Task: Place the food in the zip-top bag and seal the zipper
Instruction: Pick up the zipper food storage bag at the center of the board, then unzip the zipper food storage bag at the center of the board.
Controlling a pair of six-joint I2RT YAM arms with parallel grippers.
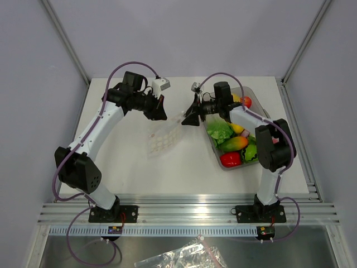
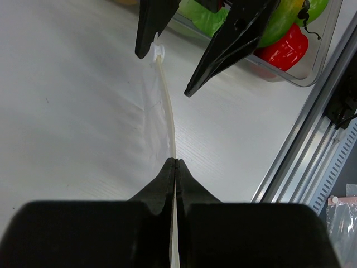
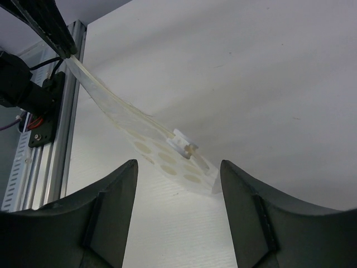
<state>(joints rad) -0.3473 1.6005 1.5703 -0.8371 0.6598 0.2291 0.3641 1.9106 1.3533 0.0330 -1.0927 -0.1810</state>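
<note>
Evidently the left gripper (image 2: 175, 163) is pinched tight on one end of the zipper (image 2: 169, 117), holding the bag (image 1: 162, 139) edge-up over the middle of the table (image 1: 128, 167). This lets the right gripper (image 3: 178, 164), jaws apart, reach the white clip (image 3: 183, 144). The food (image 1: 235, 143) waits in the tray (image 2: 295, 81) by the right edge.

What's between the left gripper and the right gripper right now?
The zip-top bag, its zipper edge running from the shut left gripper toward the open right gripper; clearest in the left wrist view.
</note>
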